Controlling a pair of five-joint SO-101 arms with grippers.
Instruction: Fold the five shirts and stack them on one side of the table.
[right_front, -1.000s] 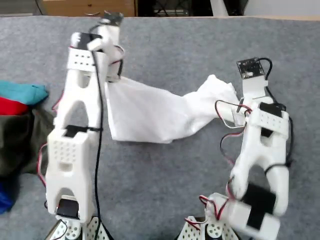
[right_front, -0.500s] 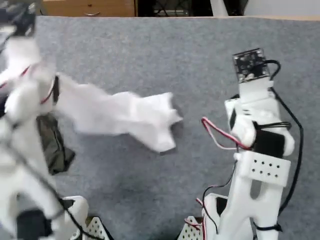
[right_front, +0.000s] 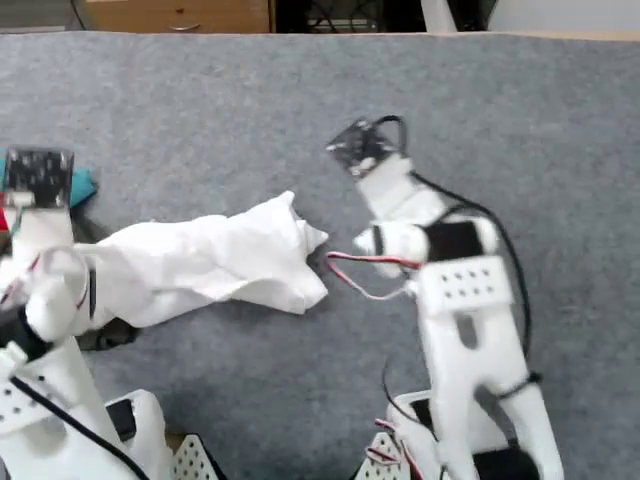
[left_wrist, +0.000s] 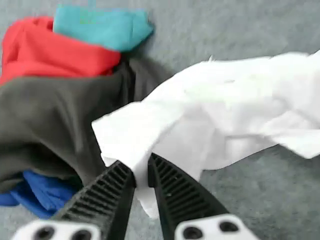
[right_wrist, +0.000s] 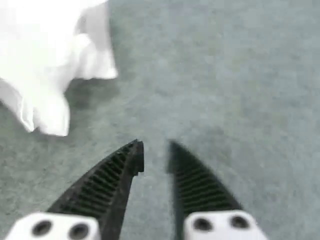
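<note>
White shirt (right_front: 215, 265) crumpled and stretched long, left gripper (left_wrist: 141, 170) pinching its edge, right gripper (right_wrist: 155, 148) slightly parted near it

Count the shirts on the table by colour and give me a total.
white shirt: 1
teal shirt: 1
red shirt: 1
dark grey shirt: 1
blue shirt: 1
Total: 5 shirts
</note>
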